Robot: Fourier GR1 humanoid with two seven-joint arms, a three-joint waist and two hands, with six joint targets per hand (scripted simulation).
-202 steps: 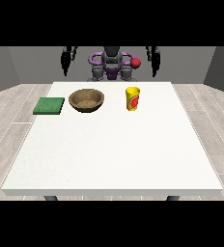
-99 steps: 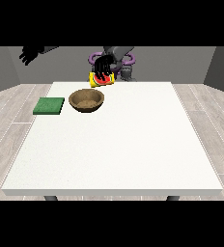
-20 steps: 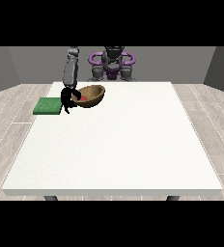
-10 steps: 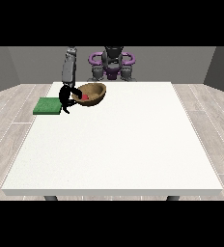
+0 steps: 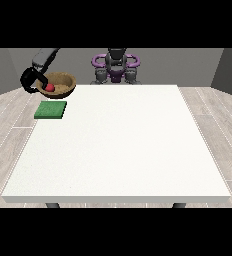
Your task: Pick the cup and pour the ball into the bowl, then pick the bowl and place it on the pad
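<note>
The hand at the view's left [image 5: 29, 80] grasps the rim of the brown bowl [image 5: 63, 86], held in the air above the green pad [image 5: 51, 109]. A red ball [image 5: 50, 87] lies inside. No writing is readable.

From my console, nearly the whole white table [image 5: 118, 145] lies open for passing. Only the green pad [image 5: 51, 109] sits flat near its far corner at the view's left, with the bowl [image 5: 59, 84] held aloft just beyond it.
</note>
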